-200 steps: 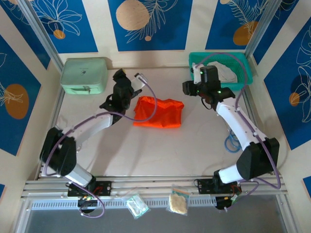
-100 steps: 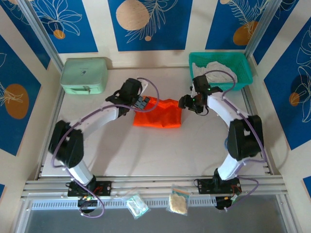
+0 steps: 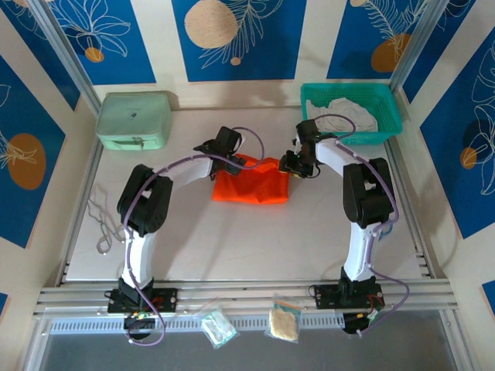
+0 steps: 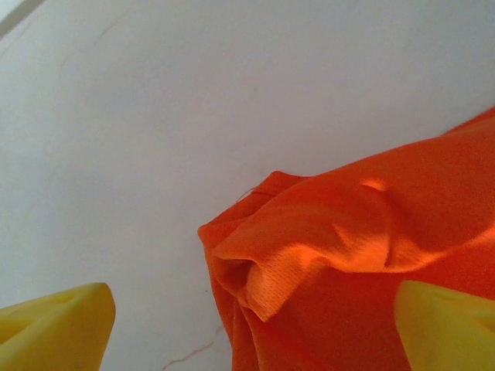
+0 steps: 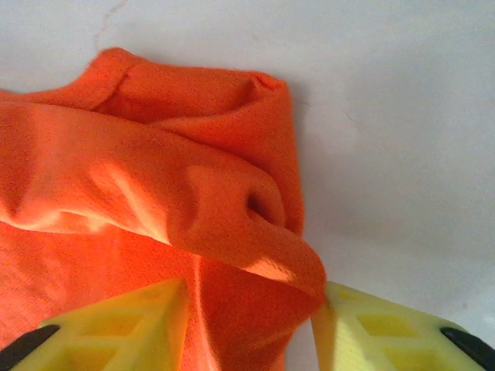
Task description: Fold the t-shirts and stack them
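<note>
orange t-shirt (image 3: 251,182) lies folded on the table (image 3: 232,247), nearer its far edge. left gripper (image 4: 251,317) — spread wide — straddles its far-left corner; right gripper (image 5: 249,297), also apart, brackets the far-right fold. white t-shirt (image 3: 348,108) sits in the teal basket (image 3: 392,116), far-right corner.

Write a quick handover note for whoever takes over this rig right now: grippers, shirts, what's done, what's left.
Left gripper: open, at the orange t-shirt, far left corner, not gripping.
Right gripper: open, fingers straddling the far right corner.
The orange shirt lies partly folded and rumpled between the grippers; the white t-shirt sits in the teal basket.
Left: finish this fold, fold the white one, stack both.
</note>
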